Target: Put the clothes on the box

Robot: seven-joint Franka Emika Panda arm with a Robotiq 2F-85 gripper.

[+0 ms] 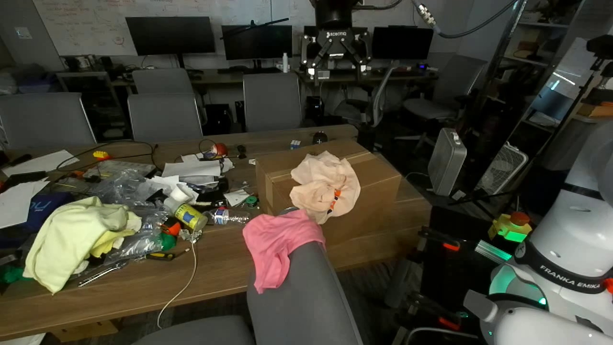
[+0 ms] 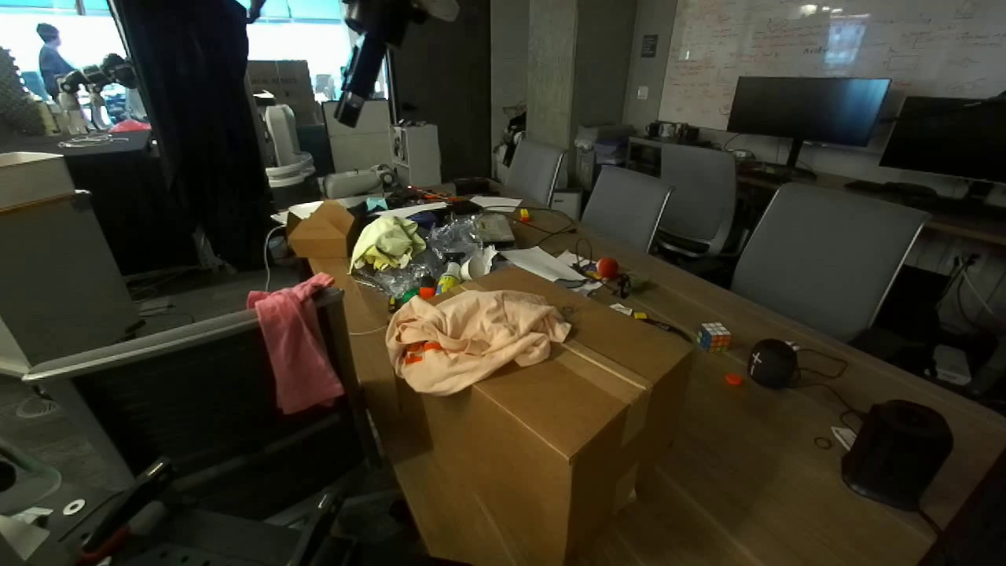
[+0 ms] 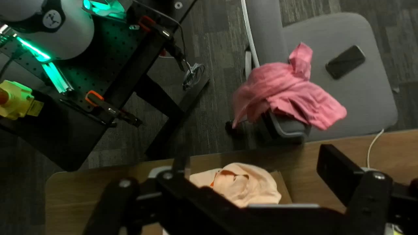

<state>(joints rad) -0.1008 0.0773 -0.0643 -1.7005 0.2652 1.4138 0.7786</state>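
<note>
The gripper (image 1: pixel 337 74) hangs with jaws parted; the peach cloth (image 1: pixel 323 184) lies on the box (image 1: pixel 378 191), while the pink cloth (image 1: pixel 282 242) over the chair back (image 1: pixel 309 292), likely light and limp, seems best pinched at its upper fold.

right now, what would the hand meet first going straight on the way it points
Probably the pink cloth over the chair back: the hand tilts that way in an exterior view. Depth is unclear, so it might brush the peach cloth on the box first.

White arm (image 1: pixel 570 230), black FRANKA EMIKA band (image 1: pixel 562 278), black ROBOTIQ-marked gripper (image 1: pixel 336 74), dark cable (image 1: pixel 378 7)
</note>
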